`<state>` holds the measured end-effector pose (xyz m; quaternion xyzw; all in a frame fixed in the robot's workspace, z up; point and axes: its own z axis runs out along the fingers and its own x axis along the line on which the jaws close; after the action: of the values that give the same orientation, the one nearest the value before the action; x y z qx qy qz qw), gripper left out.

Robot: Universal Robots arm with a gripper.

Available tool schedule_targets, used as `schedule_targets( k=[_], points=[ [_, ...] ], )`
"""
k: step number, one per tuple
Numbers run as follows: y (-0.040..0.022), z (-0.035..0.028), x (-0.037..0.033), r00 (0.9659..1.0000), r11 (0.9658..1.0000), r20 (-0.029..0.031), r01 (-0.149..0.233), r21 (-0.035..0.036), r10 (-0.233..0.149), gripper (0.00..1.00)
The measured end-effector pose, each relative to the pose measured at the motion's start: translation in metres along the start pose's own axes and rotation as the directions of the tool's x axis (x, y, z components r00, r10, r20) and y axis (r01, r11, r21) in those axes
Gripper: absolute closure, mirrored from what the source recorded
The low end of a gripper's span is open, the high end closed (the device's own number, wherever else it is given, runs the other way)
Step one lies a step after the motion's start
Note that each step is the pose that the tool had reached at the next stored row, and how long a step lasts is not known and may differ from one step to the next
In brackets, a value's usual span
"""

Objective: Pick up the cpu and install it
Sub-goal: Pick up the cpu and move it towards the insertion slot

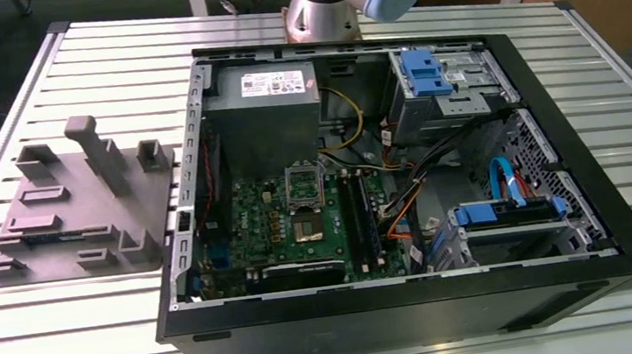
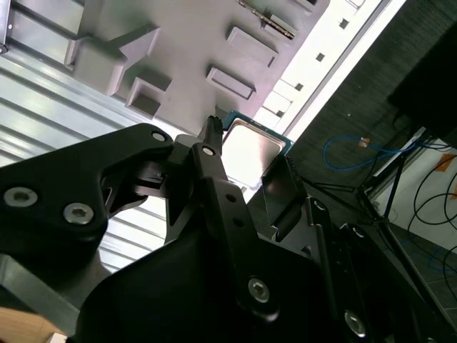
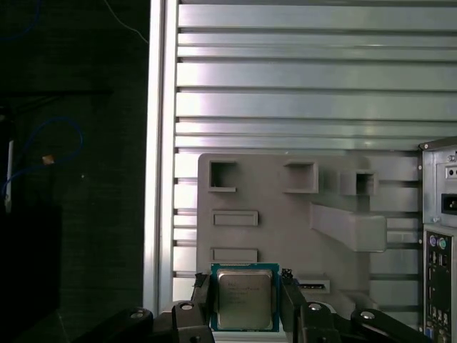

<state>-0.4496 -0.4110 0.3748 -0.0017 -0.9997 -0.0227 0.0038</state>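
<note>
bright even light; white glare on the slatted table [image 2: 332, 43] in the second wrist view; dim case interior [image 1: 260, 143]

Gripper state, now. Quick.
Gripper: closed, holding the cpu between its fingers, above the grey tray.

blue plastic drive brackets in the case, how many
2. One blue plastic drive bracket at the far end of the black metal case; the other bracket nearer the camera. More may be hidden.
</note>
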Motion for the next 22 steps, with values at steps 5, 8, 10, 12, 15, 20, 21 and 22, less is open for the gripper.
schedule_targets(
  k=[5, 8, 10, 12, 15, 20, 21, 22],
  points=[
    [0.0000, 0.0000, -0.0036, 1.0000, 1.0000, 0.0001, 0.000, 0.0000, 0.000, 0.53],
    [0.0000, 0.0000, -0.0056, 1.0000, 1.0000, 0.0000, 0.000, 0.0000, 0.000, 0.53],
    [0.0000, -0.0001, -0.0067, 1.0000, 1.0000, 0.0000, 0.000, 0.0000, 0.000, 0.53],
    [0.0001, 0.0000, -0.0076, 1.0000, 1.0000, 0.0000, 0.000, 0.0000, 0.000, 0.53],
    [0.0001, 0.0000, -0.0084, 1.0000, 1.0000, 0.0001, 0.000, -0.0001, 0.000, 0.53],
    [0.0000, -0.0001, -0.0099, 1.0000, 1.0000, 0.0000, 0.000, 0.0000, 0.000, 0.53],
    [0.0000, -0.0001, -0.0101, 1.0000, 1.0000, 0.0000, 0.000, 0.0000, 0.000, 0.53],
    [0.0000, -0.0001, -0.0104, 1.0000, 1.0000, 0.0000, 0.000, 0.0000, 0.000, 0.53]
  ],
)
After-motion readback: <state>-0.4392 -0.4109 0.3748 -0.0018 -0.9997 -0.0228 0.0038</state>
